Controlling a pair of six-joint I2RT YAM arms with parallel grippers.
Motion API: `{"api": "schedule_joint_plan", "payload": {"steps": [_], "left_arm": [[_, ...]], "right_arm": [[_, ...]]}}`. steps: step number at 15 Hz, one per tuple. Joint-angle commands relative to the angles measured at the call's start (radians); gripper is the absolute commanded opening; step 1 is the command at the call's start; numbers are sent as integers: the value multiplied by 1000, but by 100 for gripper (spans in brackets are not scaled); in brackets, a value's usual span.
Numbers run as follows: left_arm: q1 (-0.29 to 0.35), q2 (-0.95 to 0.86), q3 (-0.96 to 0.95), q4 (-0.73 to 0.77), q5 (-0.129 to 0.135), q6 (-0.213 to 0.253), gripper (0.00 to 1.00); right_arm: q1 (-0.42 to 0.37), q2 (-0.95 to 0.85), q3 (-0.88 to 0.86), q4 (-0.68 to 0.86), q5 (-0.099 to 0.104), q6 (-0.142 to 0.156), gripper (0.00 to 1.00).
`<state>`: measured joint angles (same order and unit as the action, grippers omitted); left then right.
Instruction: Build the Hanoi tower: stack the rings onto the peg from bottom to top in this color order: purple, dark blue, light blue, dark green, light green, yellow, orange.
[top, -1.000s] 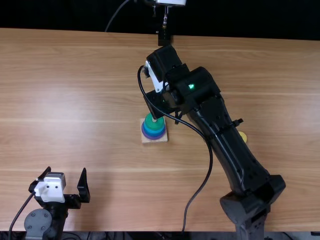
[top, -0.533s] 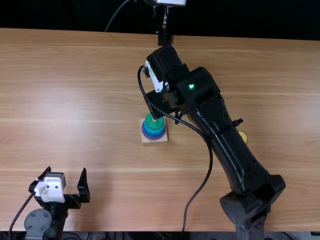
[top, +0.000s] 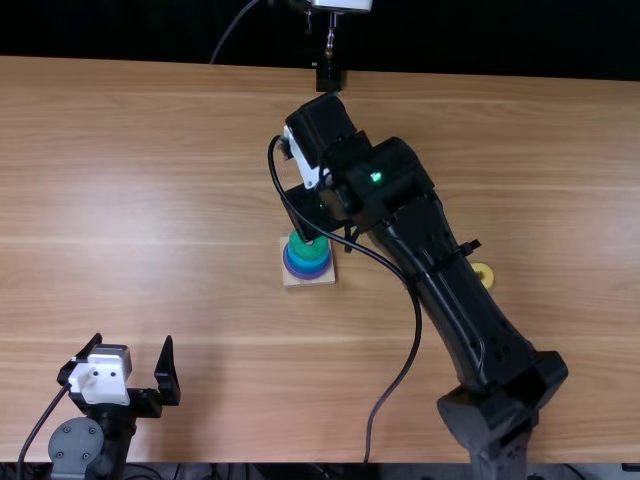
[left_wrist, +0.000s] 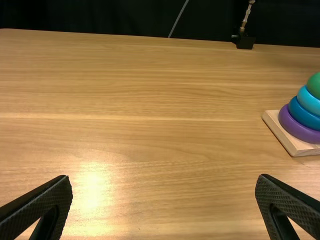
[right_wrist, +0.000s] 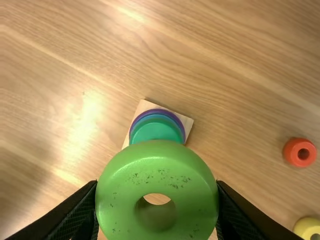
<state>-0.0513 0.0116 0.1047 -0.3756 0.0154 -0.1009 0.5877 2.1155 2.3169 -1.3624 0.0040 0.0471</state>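
Clock centred on stack, 12 = far edge. At 8 o'clock my left gripper (top: 133, 342) is waiting empty, fingers wide apart. In the centre the wooden base (left_wrist: 284, 135) is carrying purple ring (left_wrist: 295, 126), dark blue ring (left_wrist: 300, 114), light blue ring (left_wrist: 307, 102), dark green ring (right_wrist: 157, 129), going up. Toward 12 o'clock my right gripper (right_wrist: 157, 186) is pinching the light green ring (right_wrist: 125, 200) by opposite outer sides, hole free; exact height: can't tell. Ring is looking light, rigid, smooth, so probably slipping or tilting if I'm squeezing unevenly; not fragile. I'm likely needing to centre the hole, then lower it level. At 3 o'clock the yellow ring (right_wrist: 302, 227) is lying loose, orange ring (right_wrist: 291, 152) near it; both are wanting an outer-rim grip across the middle.
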Motion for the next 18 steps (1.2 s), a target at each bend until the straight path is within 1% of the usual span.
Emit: {"api": "schedule_joint_plan", "payload": {"steps": [1, 4, 11, 18], "left_arm": [[5, -12, -105, -79, 12, 14, 100], [5, -12, -105, -79, 12, 14, 100], [5, -12, -105, -79, 12, 14, 100], [5, -12, -105, -79, 12, 14, 100]], "right_arm": [[11, -38, 1, -1, 3, -1, 0], [6, -37, -8, -1, 3, -8, 0], [-2, -31, -67, 5, 3, -7, 0], [1, -26, -68, 14, 2, -7, 0]]}}
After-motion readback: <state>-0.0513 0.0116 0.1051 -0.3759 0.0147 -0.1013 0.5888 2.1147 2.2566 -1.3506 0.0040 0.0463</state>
